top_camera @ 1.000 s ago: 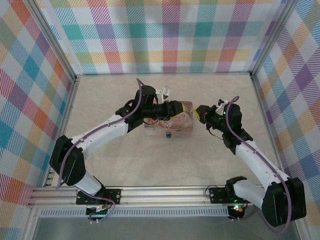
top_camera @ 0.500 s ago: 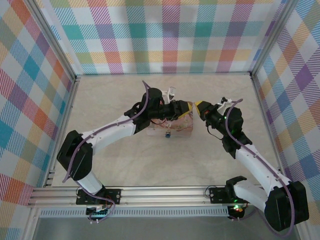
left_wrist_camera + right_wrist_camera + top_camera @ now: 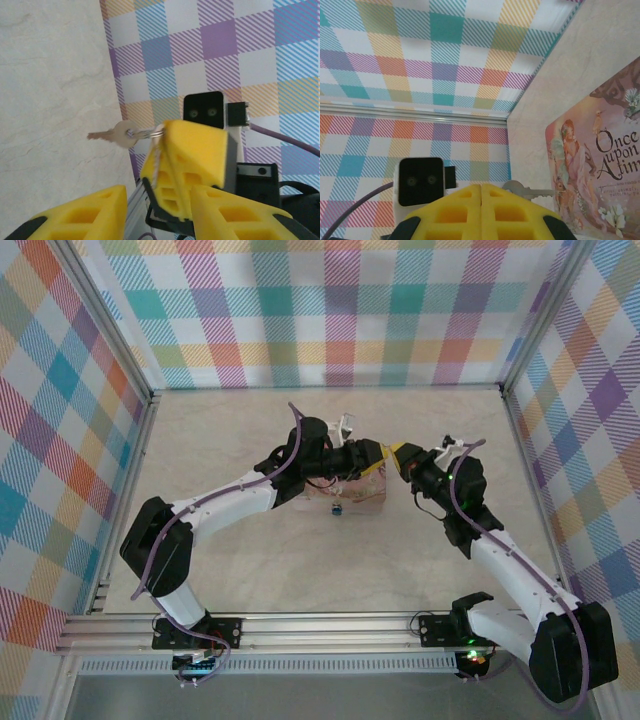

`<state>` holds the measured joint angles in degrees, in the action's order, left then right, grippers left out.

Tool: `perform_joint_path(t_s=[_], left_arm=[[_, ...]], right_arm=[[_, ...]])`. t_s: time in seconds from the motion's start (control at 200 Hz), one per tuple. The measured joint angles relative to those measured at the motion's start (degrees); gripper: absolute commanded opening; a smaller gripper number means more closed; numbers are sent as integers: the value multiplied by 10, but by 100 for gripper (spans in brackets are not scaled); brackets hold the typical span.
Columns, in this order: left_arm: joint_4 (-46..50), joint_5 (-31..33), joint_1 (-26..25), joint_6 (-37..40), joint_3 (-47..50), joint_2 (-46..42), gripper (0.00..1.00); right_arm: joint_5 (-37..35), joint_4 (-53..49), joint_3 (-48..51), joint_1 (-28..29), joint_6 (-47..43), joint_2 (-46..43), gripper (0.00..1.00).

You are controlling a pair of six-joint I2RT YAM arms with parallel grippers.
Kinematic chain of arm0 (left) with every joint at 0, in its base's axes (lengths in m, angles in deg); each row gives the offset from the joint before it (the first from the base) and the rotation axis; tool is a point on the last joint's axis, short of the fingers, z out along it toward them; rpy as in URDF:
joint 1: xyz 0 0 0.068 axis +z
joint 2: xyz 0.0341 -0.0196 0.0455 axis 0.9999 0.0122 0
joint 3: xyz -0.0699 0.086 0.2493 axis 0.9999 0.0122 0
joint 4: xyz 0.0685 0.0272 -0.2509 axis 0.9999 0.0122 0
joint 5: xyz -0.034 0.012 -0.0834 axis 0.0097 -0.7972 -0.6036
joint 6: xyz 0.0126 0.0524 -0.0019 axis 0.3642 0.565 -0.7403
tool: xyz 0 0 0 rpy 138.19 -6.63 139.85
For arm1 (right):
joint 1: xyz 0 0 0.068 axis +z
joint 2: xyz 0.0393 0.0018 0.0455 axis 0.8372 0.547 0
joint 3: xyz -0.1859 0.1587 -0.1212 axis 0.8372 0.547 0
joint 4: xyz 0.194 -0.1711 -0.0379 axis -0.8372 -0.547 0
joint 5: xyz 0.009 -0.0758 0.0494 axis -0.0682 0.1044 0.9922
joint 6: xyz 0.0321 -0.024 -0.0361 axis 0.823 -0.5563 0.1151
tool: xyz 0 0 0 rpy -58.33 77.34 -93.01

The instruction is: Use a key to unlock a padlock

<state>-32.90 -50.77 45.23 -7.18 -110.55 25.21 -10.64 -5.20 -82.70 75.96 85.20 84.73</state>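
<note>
Over the right end of the tin point(image 3: 365, 495), the right tool point(image 3: 403, 453) is pressed together on the ring of the key point(image 3: 112, 135). In the left wrist view the key's blade lies level and points toward 9 o'clock, at the left tool point(image 3: 371, 457), which is partly open and holds nothing. The padlock point(image 3: 337, 508) sits at the tin's near side, about 8 o'clock from the right tool; the left tool is nearer it, so the key probably has to travel down toward 8 o'clock.
</note>
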Motion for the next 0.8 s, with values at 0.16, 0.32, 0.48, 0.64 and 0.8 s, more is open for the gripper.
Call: perform_joint_path(t_s=[0.16, 0.32, 0.48, 0.64, 0.8], left_arm=[[-12, 2, 0, -9, -3, 1, 31], [-16, 2, 0, -12, -9, 8, 29], [-21, 1, -1, -19, -15, 18, 16], [-27, 0, -1, -22, -16, 23, 0], [-25, -1, -2, -19, -16, 23, 0]], right_arm=[[0, 1, 4, 0, 0, 0, 0], [0, 4, 4, 0, 0, -7, 0], [0, 7, 5, 1, 0, -7, 0], [-5, 16, 10, 1, 0, -7, 0], [-7, 14, 14, 1, -1, -16, 18]])
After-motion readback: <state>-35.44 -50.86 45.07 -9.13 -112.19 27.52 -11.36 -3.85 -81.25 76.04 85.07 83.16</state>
